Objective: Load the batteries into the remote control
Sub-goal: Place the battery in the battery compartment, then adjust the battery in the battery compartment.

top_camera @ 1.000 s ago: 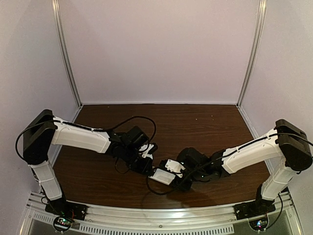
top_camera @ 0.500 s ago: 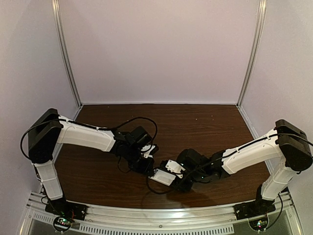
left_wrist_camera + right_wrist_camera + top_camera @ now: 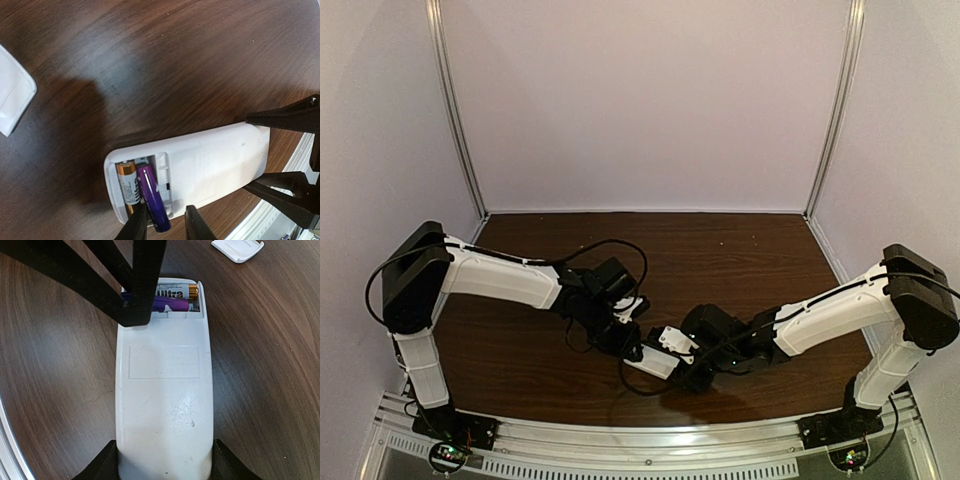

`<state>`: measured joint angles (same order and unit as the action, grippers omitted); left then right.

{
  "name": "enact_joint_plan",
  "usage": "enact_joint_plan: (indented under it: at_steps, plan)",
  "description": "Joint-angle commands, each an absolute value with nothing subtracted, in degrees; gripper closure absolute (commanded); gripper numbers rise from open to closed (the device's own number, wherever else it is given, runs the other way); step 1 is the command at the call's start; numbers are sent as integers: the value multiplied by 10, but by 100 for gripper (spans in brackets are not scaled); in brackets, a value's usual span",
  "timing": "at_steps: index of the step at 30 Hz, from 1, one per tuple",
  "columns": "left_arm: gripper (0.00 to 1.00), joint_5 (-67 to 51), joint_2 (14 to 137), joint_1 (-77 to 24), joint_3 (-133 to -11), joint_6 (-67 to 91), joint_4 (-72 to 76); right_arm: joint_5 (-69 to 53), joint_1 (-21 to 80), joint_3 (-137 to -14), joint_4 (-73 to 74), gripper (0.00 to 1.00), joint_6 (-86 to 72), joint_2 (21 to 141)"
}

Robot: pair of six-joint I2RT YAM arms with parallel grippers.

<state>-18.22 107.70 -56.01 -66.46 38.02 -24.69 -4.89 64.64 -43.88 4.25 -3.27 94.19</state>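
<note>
The white remote control (image 3: pixel 164 395) lies back-up on the table with its battery bay uncovered. My right gripper (image 3: pixel 164 460) is shut on its near end, one finger on each side. A gold-brown battery (image 3: pixel 126 182) sits in the outer slot. The purple battery (image 3: pixel 151 197) lies slanted in the second slot, and its near end sticks out past the remote's (image 3: pixel 215 160) edge. My left gripper (image 3: pixel 166 212) stands open around that end: one finger touches the cell, the other is clear of it. In the top view both grippers meet at the remote (image 3: pixel 655 362).
The loose white battery cover (image 3: pixel 237 249) lies on the dark wood table beyond the remote's open end, seen also at the left edge of the left wrist view (image 3: pixel 12 95). The metal rail of the table's near edge (image 3: pixel 300 165) runs close in front of the remote.
My left arm has shifted a little to the right, toward the remote, and its jaws have come apart a little. The right arm and the remote have stayed put.
</note>
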Motion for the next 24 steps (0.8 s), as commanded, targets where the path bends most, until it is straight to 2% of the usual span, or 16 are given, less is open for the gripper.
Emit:
enact_joint_plan:
  at_steps: [1,13,16,19,20,22,23,24]
  plan:
    - [72,-166,1091,-561,-680,368,-276,-44,651,-440,32,76,-41,930]
    - [66,-101,962,-541,-638,321,-226,-87,651,-425,40,82,-12,913]
    - [66,-73,899,-535,-596,302,-174,-100,652,-418,39,84,-8,904]
    - [62,-46,801,-535,-507,271,-56,-109,654,-416,41,84,0,899]
    - [57,-38,764,-535,-467,259,-3,-111,655,-416,43,85,11,900]
    - [42,-25,699,-535,-392,236,81,-117,655,-416,43,85,21,900]
    - [28,-24,674,-535,-362,218,96,-119,656,-416,44,85,28,902]
    - [22,-30,652,-535,-348,196,101,-121,656,-417,44,86,33,903]
